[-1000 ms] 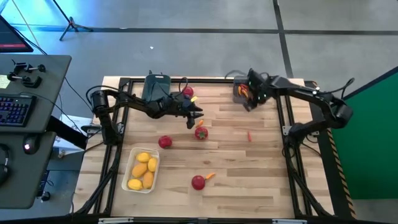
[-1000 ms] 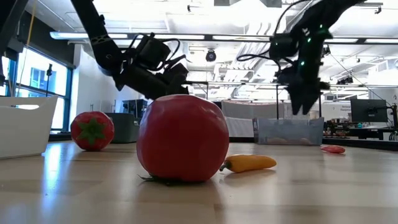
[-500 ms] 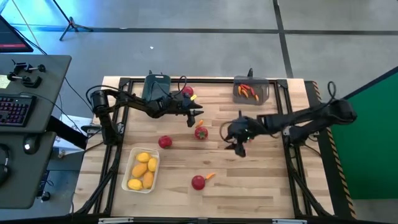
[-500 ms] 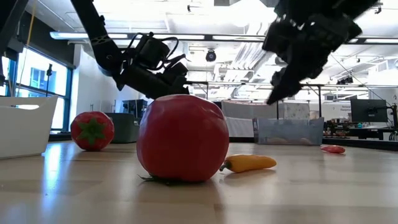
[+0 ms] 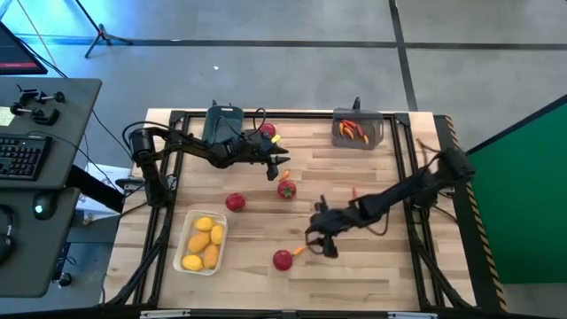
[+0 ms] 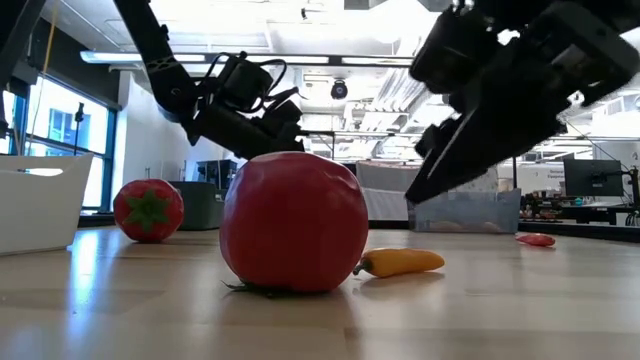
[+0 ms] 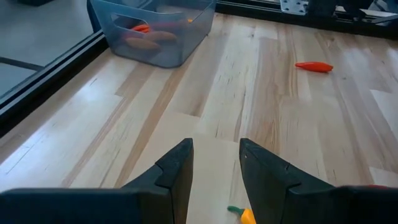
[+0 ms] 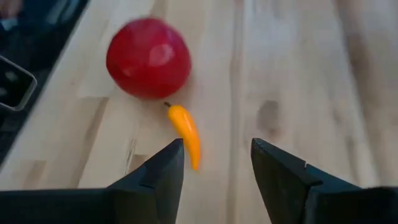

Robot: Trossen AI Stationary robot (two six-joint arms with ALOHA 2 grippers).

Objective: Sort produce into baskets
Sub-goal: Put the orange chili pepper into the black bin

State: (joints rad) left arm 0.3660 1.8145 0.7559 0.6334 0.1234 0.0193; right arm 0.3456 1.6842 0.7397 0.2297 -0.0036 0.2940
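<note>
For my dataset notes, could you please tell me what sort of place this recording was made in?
Probably a robotics lab in an open industrial room: a wooden table framed by black rails, a desk with a keyboard beside it, a bare concrete floor, and exposed ceiling lights and monitors behind.

— What's on the wooden table (image 5: 372, 266)?
— Three bins: white tray (image 5: 202, 242), dark bin (image 5: 223, 122), smoky bin (image 5: 357, 129). Loose tomatoes (image 5: 235, 202) lie about, plus an orange pepper (image 5: 299, 251) and a red pepper (image 7: 313, 66).
</note>
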